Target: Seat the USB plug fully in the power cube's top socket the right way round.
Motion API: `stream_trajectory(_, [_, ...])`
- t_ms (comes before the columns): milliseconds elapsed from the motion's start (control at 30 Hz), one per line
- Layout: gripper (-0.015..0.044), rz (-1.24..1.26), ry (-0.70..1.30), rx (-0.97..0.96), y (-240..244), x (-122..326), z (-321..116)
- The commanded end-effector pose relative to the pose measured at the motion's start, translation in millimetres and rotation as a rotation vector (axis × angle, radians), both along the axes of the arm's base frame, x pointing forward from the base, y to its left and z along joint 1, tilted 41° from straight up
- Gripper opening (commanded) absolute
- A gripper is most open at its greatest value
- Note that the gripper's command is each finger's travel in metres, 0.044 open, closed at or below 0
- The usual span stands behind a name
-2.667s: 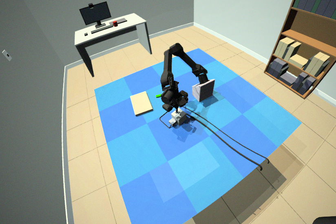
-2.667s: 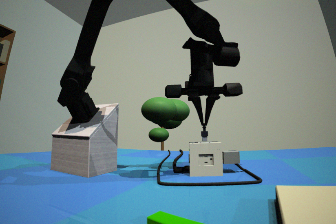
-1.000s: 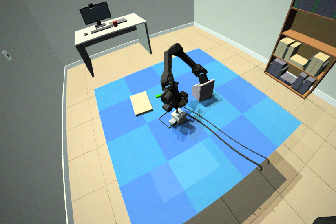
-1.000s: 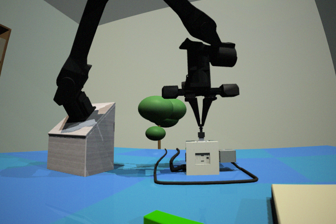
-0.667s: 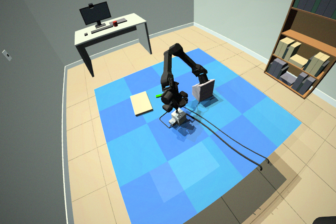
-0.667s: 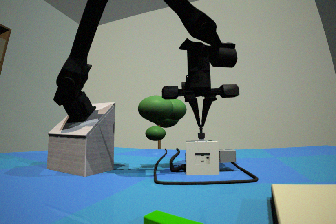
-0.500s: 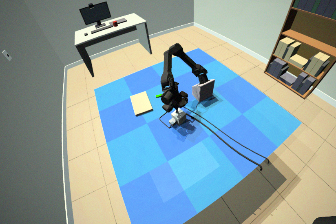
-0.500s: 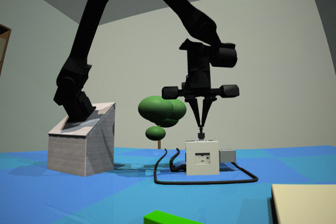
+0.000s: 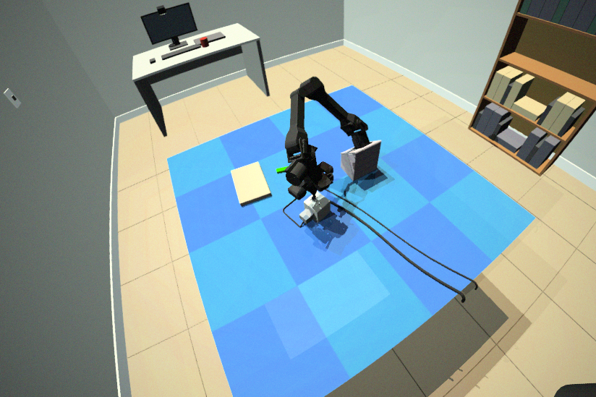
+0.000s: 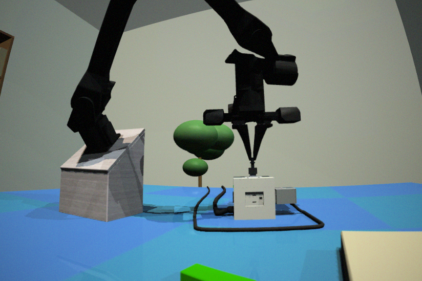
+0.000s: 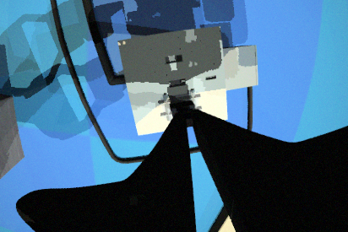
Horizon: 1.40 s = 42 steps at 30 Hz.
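The white power cube (image 9: 323,209) (image 10: 240,211) (image 11: 148,118) stands upright on the blue mat. My gripper (image 10: 252,158) (image 11: 187,118) points straight down above its top face and is shut on the black USB plug (image 10: 252,170). The plug hangs upright under the fingertips, over the top socket. In the exterior view a short strip of its metal shows between the black body and the cube's top, so it is not flush. The socket mouth is mostly hidden by the plug and fingers in the wrist view. I cannot tell which way round the plug faces.
A grey adapter (image 9: 305,215) (image 10: 286,195) (image 11: 242,67) sticks out of the cube's side. Dark cables run around the cube and across the mat. A cream slab (image 9: 251,183) (image 10: 383,253) and a green block (image 9: 281,170) (image 10: 211,274) lie nearby. The arm's base block (image 9: 367,160) (image 10: 84,189) stands beyond.
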State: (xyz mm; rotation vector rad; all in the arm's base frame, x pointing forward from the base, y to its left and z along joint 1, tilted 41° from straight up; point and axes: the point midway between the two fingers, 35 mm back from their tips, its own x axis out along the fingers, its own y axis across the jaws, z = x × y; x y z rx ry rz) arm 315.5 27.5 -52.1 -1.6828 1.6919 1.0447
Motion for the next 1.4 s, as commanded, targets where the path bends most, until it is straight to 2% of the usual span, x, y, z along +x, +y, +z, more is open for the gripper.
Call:
stream_trajectory(0, [0.0000,0.004,0.003,-0.003,-0.8,-0.2,-1.0])
stream_trajectory(1367, [0.0000,0.004,0.003,-0.003,-4.0,-0.5,-4.8])
